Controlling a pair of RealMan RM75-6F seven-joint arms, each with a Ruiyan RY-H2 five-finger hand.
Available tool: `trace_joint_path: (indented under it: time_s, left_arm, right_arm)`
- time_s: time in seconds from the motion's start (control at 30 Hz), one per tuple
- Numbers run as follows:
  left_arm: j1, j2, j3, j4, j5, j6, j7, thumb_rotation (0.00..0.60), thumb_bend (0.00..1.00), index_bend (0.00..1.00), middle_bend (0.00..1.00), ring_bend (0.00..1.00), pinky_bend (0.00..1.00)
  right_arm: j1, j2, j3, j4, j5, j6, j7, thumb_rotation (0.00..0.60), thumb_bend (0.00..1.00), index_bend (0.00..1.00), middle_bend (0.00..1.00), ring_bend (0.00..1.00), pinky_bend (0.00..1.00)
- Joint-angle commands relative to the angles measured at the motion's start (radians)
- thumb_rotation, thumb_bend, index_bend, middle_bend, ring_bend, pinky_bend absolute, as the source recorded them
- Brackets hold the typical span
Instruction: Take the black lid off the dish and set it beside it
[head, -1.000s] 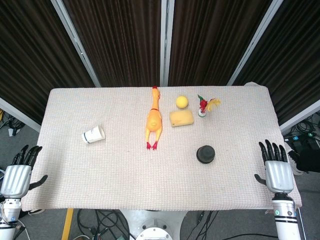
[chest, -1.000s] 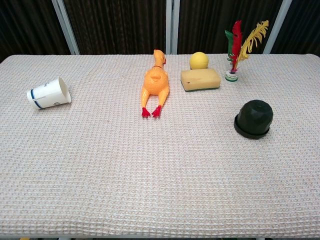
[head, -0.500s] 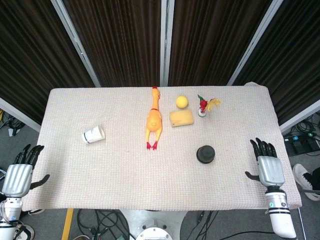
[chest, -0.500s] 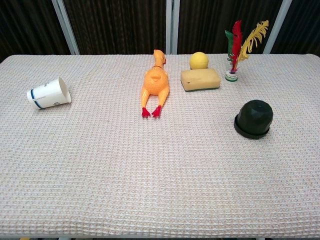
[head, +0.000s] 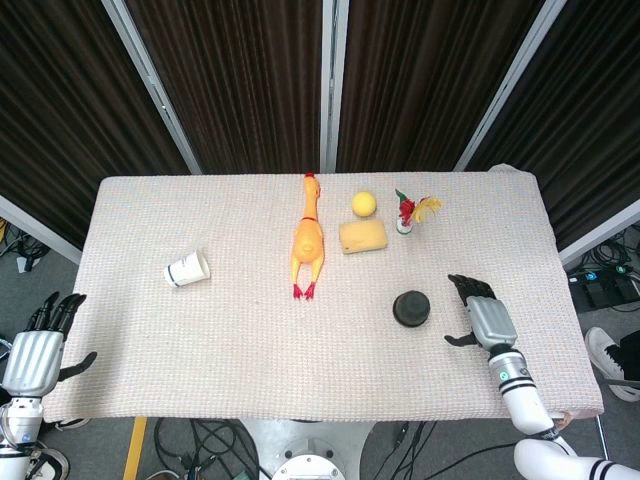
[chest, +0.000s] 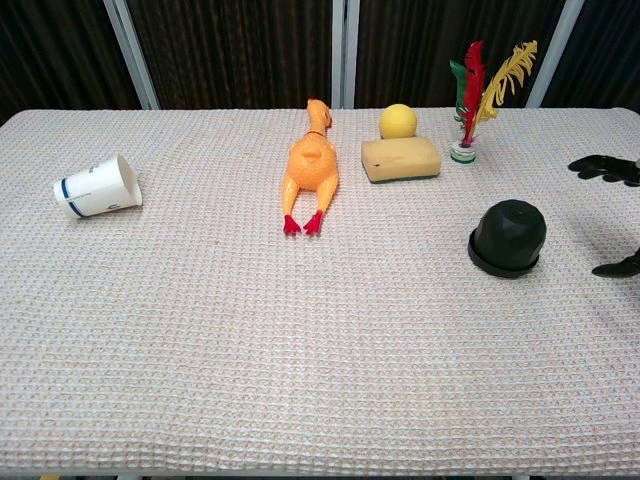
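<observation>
At the near left corner, beyond the table edge, the left hand (head: 32, 355) is held idle with its fingers apart and nothing in it; no part in this step is judged to be needed from it. Over the near right part of the table (head: 250, 340) the right hand (head: 482, 318) is seen empty, fingers spread and thumb out, just beside the black lid (head: 411, 308) but not touching it. The lid is seated as a dome on the dish (chest: 505, 264), of which only a dark rim shows beneath it in the chest view. For a clean lift, the hand is best brought over the dome and closed evenly round its sides, so that the lid is raised straight up and the dish is not dragged along. Bare cloth nearby offers a place to set it down. Farther back lie a sponge (head: 362, 236), a rubber chicken (head: 308, 240) and a feather toy (head: 409, 213), which should be left undisturbed.
</observation>
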Motion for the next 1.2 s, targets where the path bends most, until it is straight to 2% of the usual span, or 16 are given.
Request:
trace_joint_path:
  time_s: [0.03,0.33,1.2]
  left_arm:
    - [0.000,0.003,0.001,-0.002,-0.005,-0.006,0.005,0.600,0.16,0.10,0.10,0.00,0.18]
    - [0.006,0.004,0.005,-0.009,-0.012,-0.011,0.017,0.600,0.16,0.10,0.10,0.00,0.18]
    - [0.017,0.014,0.006,-0.009,-0.004,0.010,0.001,0.600,0.16,0.10,0.10,0.00,0.18]
  right_arm:
    - [0.034,-0.034,0.010,0.035,0.029,-0.046,0.012,0.600,0.04,0.00,0.06,0.00,0.00]
    - [0.080,-0.093,0.010,0.066,0.040,-0.066,0.003,0.600,0.04,0.00,0.08,0.00,0.00]
    - [0.145,-0.165,-0.005,0.106,0.121,-0.047,-0.096,0.600,0.08,0.00,0.15,0.00,0.00]
